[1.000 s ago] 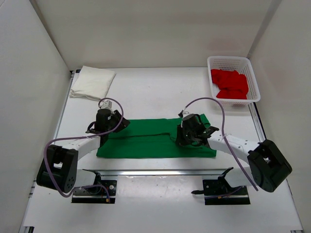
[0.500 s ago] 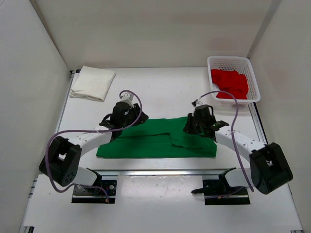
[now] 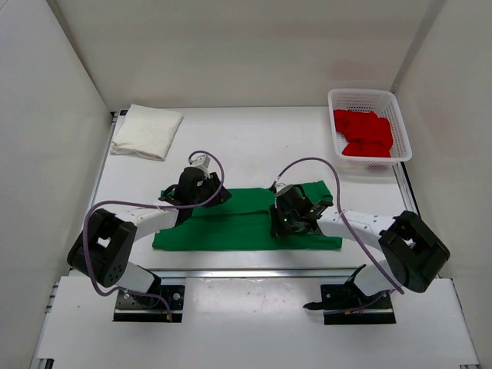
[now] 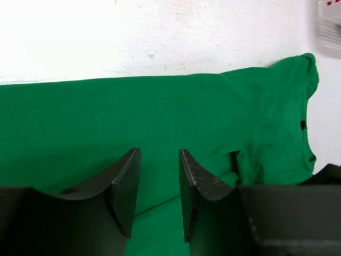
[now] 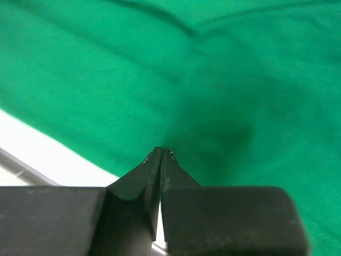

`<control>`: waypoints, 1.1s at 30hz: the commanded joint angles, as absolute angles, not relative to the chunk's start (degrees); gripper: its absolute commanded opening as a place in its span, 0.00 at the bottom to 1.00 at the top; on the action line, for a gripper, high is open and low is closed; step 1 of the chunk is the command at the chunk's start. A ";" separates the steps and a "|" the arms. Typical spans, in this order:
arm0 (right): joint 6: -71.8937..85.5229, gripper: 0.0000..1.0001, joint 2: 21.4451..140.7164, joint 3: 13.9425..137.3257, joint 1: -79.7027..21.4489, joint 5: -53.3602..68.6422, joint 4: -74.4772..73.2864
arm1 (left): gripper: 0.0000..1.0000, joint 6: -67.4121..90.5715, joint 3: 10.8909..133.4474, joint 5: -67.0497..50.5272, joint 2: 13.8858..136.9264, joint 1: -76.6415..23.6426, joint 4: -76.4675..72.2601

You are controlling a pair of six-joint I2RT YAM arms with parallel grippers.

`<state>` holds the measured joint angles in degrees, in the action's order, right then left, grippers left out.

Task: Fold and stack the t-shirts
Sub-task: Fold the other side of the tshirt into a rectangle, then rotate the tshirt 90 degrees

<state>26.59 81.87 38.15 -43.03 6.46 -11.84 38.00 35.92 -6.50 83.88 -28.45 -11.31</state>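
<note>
A bright green soft cloth t-shirt (image 3: 231,227) lies spread as a wide band on the white tabletop (image 3: 246,138), at 6 o'clock from its centre, close to the arms. Its right-hand part is rumpled, with a raised crease.

The left end effector (image 3: 201,188) sits over the shirt's far edge at about 10 o'clock on the cloth. Its jaws stand a narrow way apart and nothing is between them. The right end effector (image 3: 290,219) is low over the rumpled part at about 3 o'clock. Its jaws are pressed together. The wrist view does not show whether a fold is nipped.

A cream-white cloth t-shirt (image 3: 146,131) lies folded at 10 o'clock on the tabletop, well apart. A bright red cloth t-shirt (image 3: 363,134) is bunched inside a white plastic mesh basket (image 3: 369,94) at 2 o'clock.

The step in hand looks like folding the green shirt. To do it well, each end effector probably needs a firm pinch on one layer at matching points of the same edge. Both should lift together, carry the edge across evenly and lay it square, so the crease smooths out and does not get folded in.
</note>
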 commanded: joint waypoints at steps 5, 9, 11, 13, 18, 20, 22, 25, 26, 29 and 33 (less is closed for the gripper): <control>24.00 0.07 69.88 40.44 -37.82 3.78 -13.01 | 0.46 37.88 36.12 -8.00 79.28 -28.39 -12.92; 23.56 0.02 71.88 36.14 -30.68 7.47 -10.12 | 0.46 37.70 37.18 -8.79 81.55 -29.35 -13.45; 23.64 0.00 75.48 35.43 -32.07 7.90 -9.84 | 0.46 37.79 37.88 -9.23 82.52 -29.79 -13.62; 24.17 0.00 77.51 33.67 -32.96 8.27 -9.14 | 0.46 37.53 38.23 -9.66 83.23 -29.97 -13.53; 24.70 0.00 74.81 33.31 -33.75 8.44 -10.18 | 0.46 39.89 35.87 -13.17 86.04 -25.68 -16.25; 23.91 0.07 71.73 34.80 -33.57 7.47 -11.77 | 0.45 42.26 32.36 -15.99 86.04 -22.16 -18.19; 23.47 0.13 69.61 35.68 -31.74 7.03 -10.56 | 0.46 45.52 27.26 -18.80 84.39 -16.63 -24.14; 23.99 0.14 72.23 36.21 -27.97 8.00 -7.31 | 0.46 44.48 25.13 -18.72 84.46 -13.19 -21.55; 24.17 0.11 75.03 36.82 -26.38 7.74 -7.12 | 0.45 44.04 25.83 -18.81 84.81 -12.75 -20.14; 24.61 0.01 84.07 40.15 -24.53 6.51 -5.72 | 0.44 44.90 25.41 -20.74 85.43 -11.95 -21.08; 25.93 0.00 96.29 45.77 -23.38 9.31 -3.43 | 0.43 44.04 26.53 -18.91 81.57 -14.58 -19.96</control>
